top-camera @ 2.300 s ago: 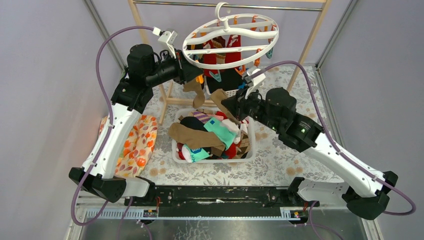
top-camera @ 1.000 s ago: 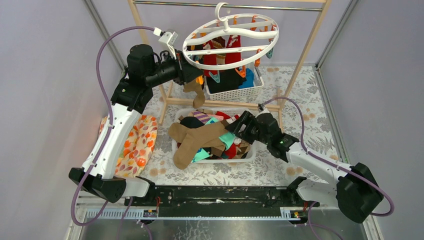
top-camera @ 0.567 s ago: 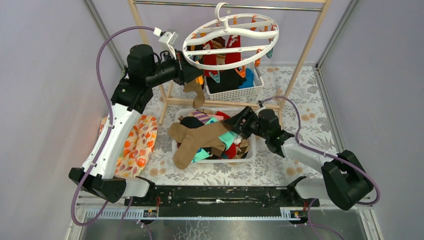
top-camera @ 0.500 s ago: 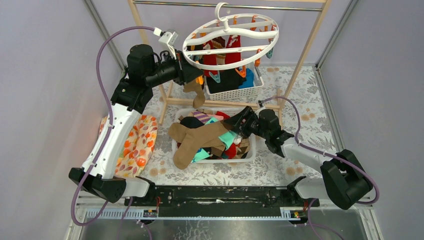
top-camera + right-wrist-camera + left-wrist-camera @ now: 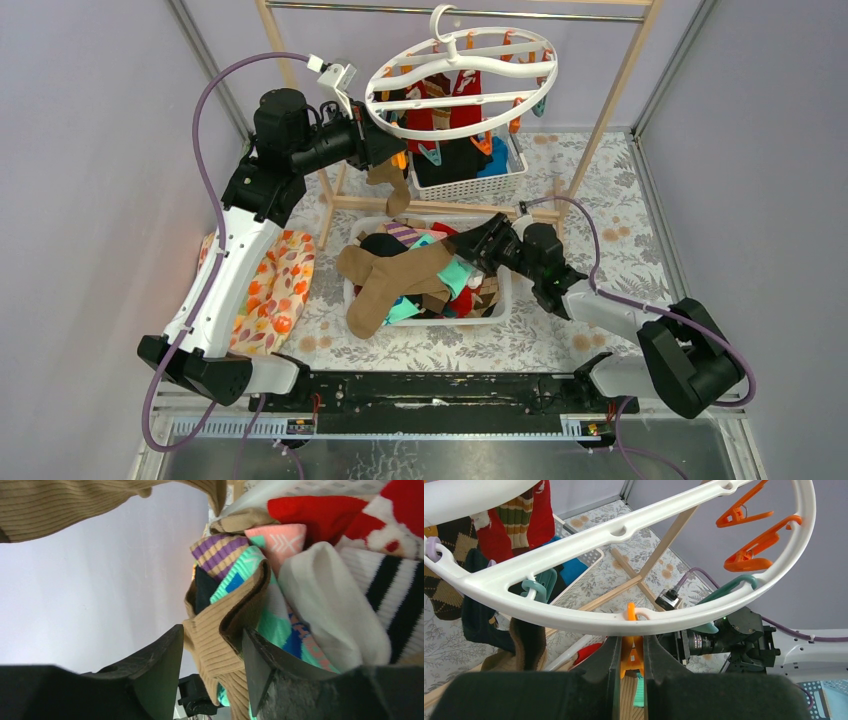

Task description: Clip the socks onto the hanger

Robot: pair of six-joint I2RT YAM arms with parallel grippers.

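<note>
The tan sock [image 5: 225,615] atop the basket [image 5: 425,321] heap looks soft, limp, light — best pinched at its ribbed fold. The right gripper [image 5: 212,635] straddles it, grip unclear; the left gripper [image 5: 630,652] clamps an orange clip [image 5: 631,664] above the basket.

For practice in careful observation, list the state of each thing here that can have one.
hanger: hung up, some socks clipped on
orange clip: on the hanger, pinched
left gripper: shut on orange clip
right gripper: jaws apart, astride a tan sock fold
tan sock: unclipped, lying across the basket
basket: heaped full
</note>
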